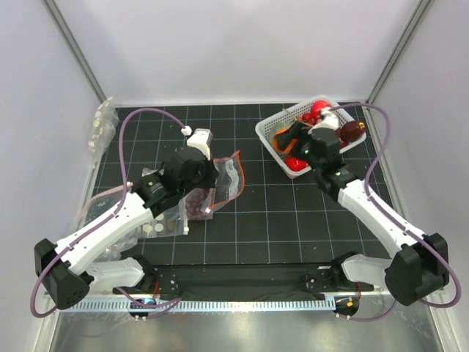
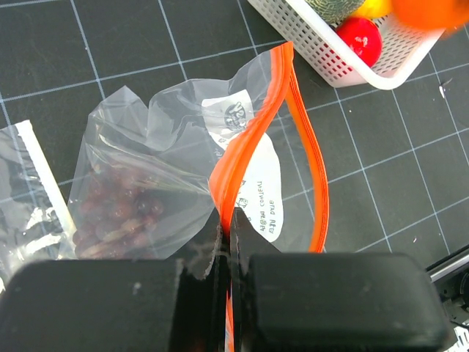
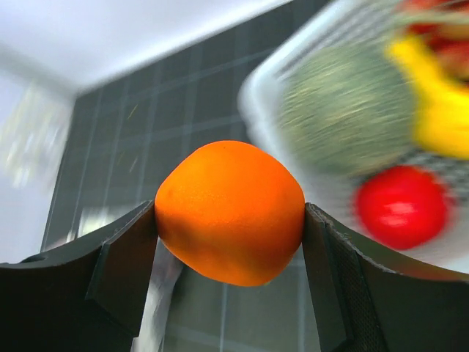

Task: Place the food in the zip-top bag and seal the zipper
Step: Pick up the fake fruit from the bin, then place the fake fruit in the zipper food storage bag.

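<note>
Zip-top bag (image 2: 146, 147): transparent, crumpled, held up by its mouth, dark red pieces inside. Zipper (image 2: 253, 125): orange-red strips parted, mouth open, one strip pinched in left gripper (image 2: 229, 220). Orange ball (image 3: 229, 205): clamped in right gripper (image 3: 229, 216). Red ball (image 2: 359, 40): in basket (image 2: 322, 59).

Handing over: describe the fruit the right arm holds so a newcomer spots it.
Find the white plastic mesh basket at the black mat's far right. At its left end the right end effector grips a glossy orange ball. Nothing else there is orange: red balls, a green melon, a yellow banana.
</note>
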Available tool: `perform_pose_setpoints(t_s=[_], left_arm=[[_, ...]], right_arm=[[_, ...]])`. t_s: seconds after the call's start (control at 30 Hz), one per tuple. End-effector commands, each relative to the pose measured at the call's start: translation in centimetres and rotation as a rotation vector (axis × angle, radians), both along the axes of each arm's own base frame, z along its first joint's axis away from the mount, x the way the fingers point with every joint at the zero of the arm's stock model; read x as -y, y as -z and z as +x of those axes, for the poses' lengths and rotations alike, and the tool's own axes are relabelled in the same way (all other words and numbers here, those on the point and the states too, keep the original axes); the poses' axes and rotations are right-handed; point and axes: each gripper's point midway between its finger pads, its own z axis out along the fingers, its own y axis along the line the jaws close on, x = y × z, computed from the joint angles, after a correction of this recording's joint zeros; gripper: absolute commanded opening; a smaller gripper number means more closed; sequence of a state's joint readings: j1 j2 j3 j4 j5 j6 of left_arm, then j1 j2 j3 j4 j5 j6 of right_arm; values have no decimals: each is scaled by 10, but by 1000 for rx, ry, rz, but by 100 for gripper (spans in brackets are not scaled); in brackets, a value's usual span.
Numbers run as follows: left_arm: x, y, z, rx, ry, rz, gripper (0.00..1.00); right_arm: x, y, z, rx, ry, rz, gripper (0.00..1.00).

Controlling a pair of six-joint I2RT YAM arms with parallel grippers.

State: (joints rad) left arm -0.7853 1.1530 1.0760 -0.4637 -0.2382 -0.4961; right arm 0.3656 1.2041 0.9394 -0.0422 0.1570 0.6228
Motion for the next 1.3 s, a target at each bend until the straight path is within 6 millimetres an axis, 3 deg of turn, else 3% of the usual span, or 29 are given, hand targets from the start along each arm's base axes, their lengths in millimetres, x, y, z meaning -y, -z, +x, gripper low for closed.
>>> perform_pose_setpoints(t_s=[0.0,0.07,0.17,0.37,0.47,0.5,0.73,0.87,0.97,1.0,1.03,1.1,1.27], left_arm=[[7,-16,4,40,11,-35,2],[6,-15,5,41,5,-29,2],[3,-15,5,41,-5,-28,2],[-13,-23,7,82,-83,-35,1],[-20,-26,9,103,-118,-38,1],[-22,-27,8,108,-122,-40,1],[-21,-28,7,109,-111,-40,1],[-14,-32,4,111,-70,-67,0],[-13,-38,1,126,-58,-101,0],[-14,-38,0,131,-64,-103,0],[-16,-41,1,140,-72,-109,0],[-16,-42,-1,147,-70,-118,0],[-14,-38,2,136,-68,-106,0]], right_arm=[[-75,-43,-36,195,-311,-11,39],[-106,-53,-55,273,-443,-42,39],[-134,-57,-79,355,-583,-57,37],[-150,-60,-104,469,-681,-85,37],[-152,-77,-122,580,-716,-63,38],[-155,-74,-131,597,-740,-66,38],[-176,-65,-143,621,-802,-78,37],[-196,-41,-124,502,-781,-131,41],[-205,-18,-113,429,-792,-189,63],[-206,-16,-112,426,-791,-191,85],[-206,-16,-112,427,-794,-192,93],[-205,-21,-116,437,-799,-181,100],[-188,-33,-116,468,-731,-177,100]])
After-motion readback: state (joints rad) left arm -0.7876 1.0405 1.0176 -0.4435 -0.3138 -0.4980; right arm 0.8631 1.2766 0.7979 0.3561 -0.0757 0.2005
